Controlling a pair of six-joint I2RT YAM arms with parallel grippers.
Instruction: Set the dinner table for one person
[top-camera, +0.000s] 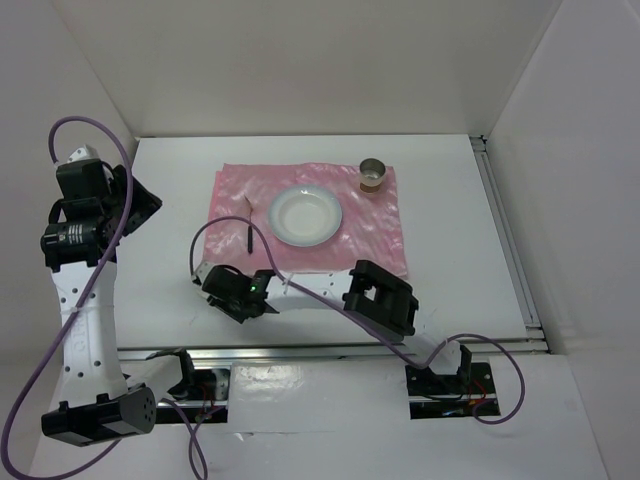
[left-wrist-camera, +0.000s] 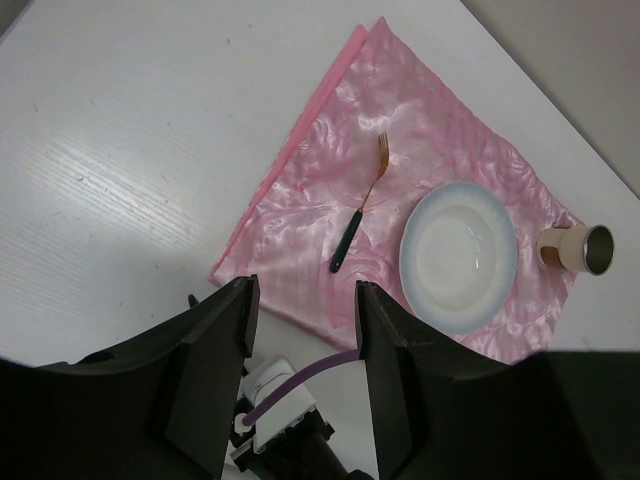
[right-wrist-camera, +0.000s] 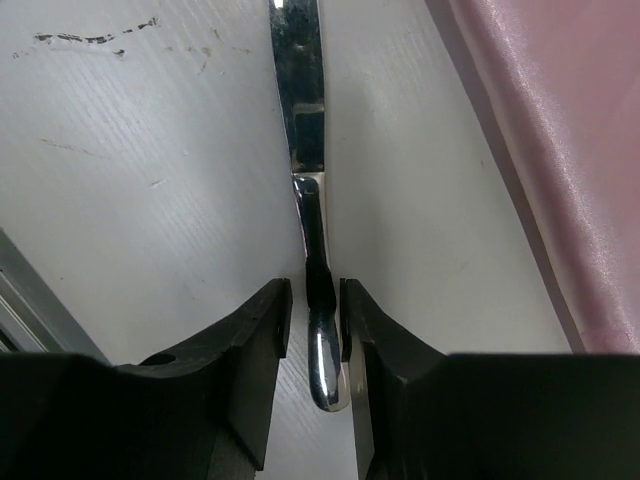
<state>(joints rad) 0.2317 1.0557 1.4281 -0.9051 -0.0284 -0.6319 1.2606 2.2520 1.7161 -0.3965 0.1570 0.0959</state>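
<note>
A white plate (top-camera: 305, 215), a small metal cup (top-camera: 372, 176) and a dark-handled fork (top-camera: 246, 225) lie on the pink cloth (top-camera: 380, 240) on the dinner table (top-camera: 170, 180). My right gripper (top-camera: 212, 278) is low at the cloth's front left corner. In the right wrist view it (right-wrist-camera: 315, 290) is closed narrowly round the handle of a shiny metal knife (right-wrist-camera: 300, 110) lying on the table. My left gripper (top-camera: 140, 200) is raised at the left, open and empty (left-wrist-camera: 303, 290). It looks down on the fork (left-wrist-camera: 358, 212), plate (left-wrist-camera: 458, 255) and cup (left-wrist-camera: 575, 248).
White walls (top-camera: 560, 150) close in the table on three sides. A metal rail (top-camera: 330, 350) runs along the front. The cloth's edge (right-wrist-camera: 540, 150) lies just right of the knife. The right arm's purple cable (top-camera: 215, 228) loops over the cloth's left part.
</note>
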